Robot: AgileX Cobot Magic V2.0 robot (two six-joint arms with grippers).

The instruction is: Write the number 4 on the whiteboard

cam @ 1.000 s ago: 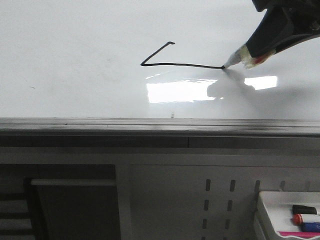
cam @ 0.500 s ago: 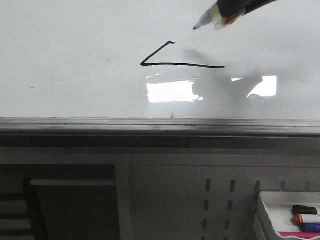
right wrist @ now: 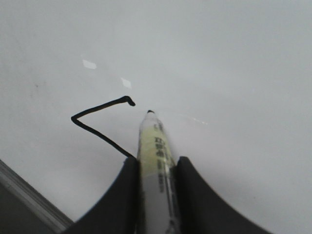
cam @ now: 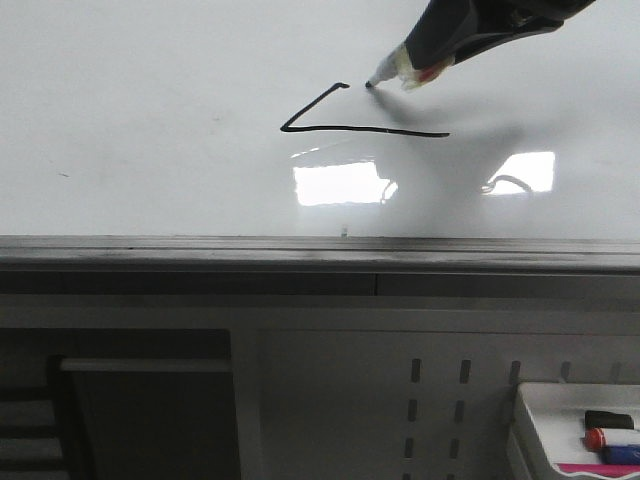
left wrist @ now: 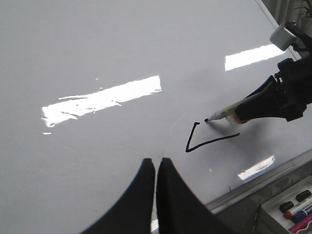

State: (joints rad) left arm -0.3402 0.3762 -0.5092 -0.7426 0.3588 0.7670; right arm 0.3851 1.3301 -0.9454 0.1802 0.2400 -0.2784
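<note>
The number 4 [cam: 340,118] is only part drawn: a thin black slanted stroke meeting a long crossbar at a sharp corner, with the tall upright not yet there. It lies on the whiteboard [cam: 150,110], toward the right of the middle in the front view. The board is a large, flat, glossy white sheet that mirrors bright rectangular lights, with a faint dark speck far off to the left of the strokes. Along its near edge runs a grey metal frame [cam: 300,252].

The marker [right wrist: 156,161] has a pale yellowish barrel with dark print and a black tip; the tip sits just beside the upper end of the slanted stroke — touching the board or just above it, I cannot tell. The right claw [right wrist: 155,185] is clamped on the barrel, its dark, smooth fingers curving in on both sides.

The left claw [left wrist: 156,168] hangs over bare board, its two black tapered fingers together with only a sliver between.

Below the frame, at lower right, a small white tray [cam: 535,415] holds spare markers — red, blue, black.
</note>
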